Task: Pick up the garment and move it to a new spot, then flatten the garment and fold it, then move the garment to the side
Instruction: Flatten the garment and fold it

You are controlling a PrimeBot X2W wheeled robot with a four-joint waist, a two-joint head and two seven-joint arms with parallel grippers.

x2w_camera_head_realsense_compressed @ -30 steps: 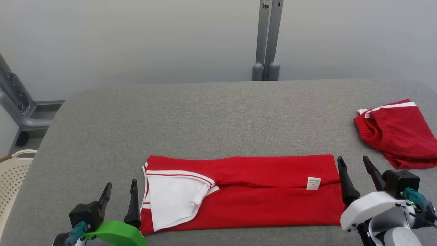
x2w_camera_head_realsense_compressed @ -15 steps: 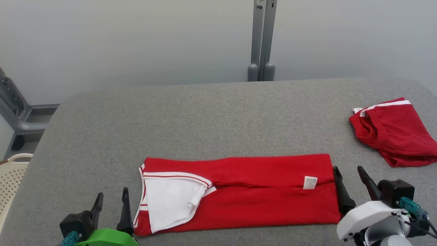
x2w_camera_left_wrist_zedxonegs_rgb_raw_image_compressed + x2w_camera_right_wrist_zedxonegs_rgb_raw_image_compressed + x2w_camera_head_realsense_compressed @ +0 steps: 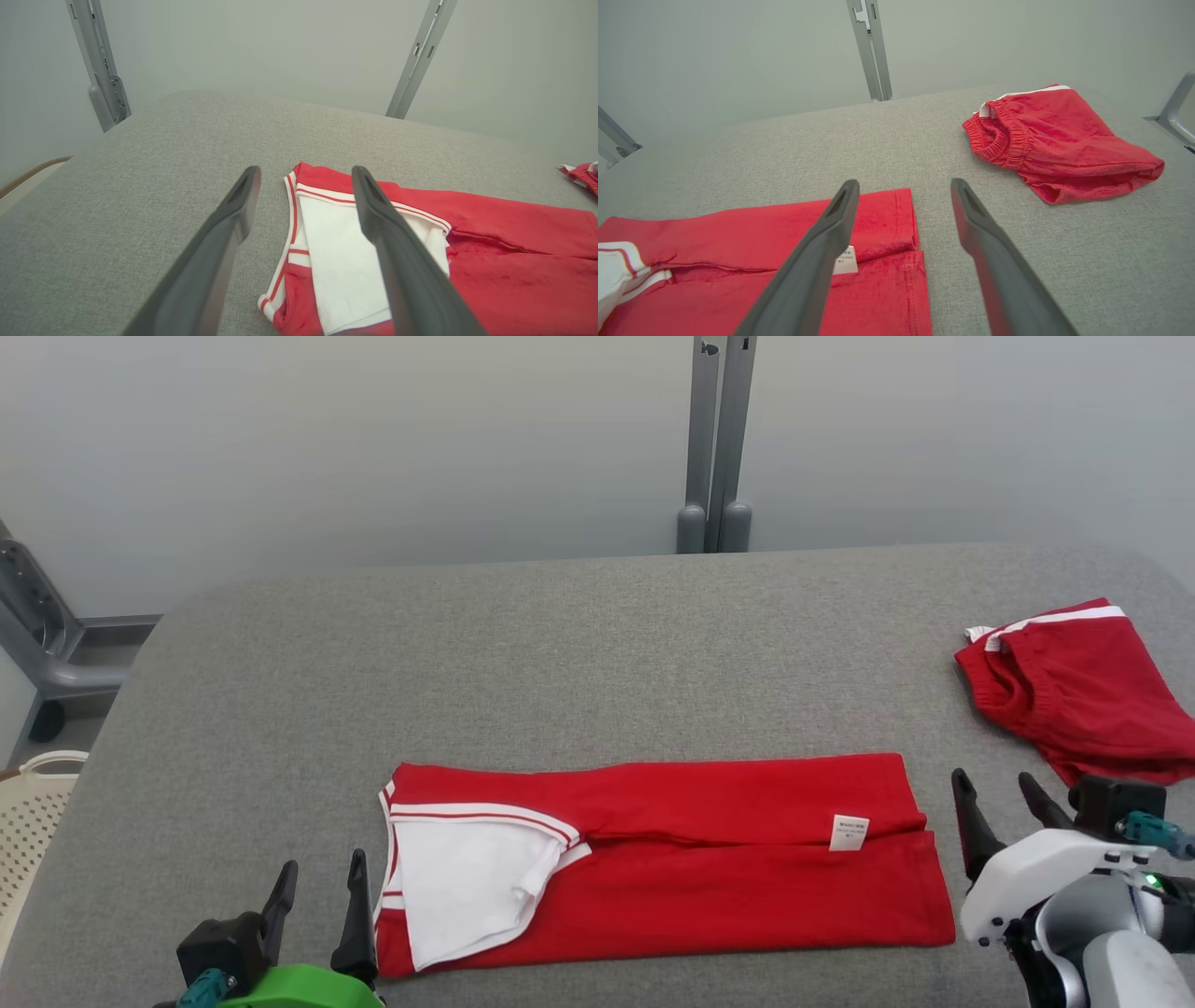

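Red-and-white cloth garment (image 3: 700, 887) lies folded lengthwise near the front edge of the grey padded table (image 3: 560, 653), left gripper (image 3: 323, 863) and right gripper (image 3: 991, 779) gaping empty, cross-fold and side move seemingly left

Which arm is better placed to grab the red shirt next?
Likely right: open fingers of the left gripper frame the red shirt at its collar edge, but the right gripper, already moving, frames its hem end.

Both raised, left claw (image 3: 323, 861) and right claw (image 3: 991, 775) spread wide, holding nothing
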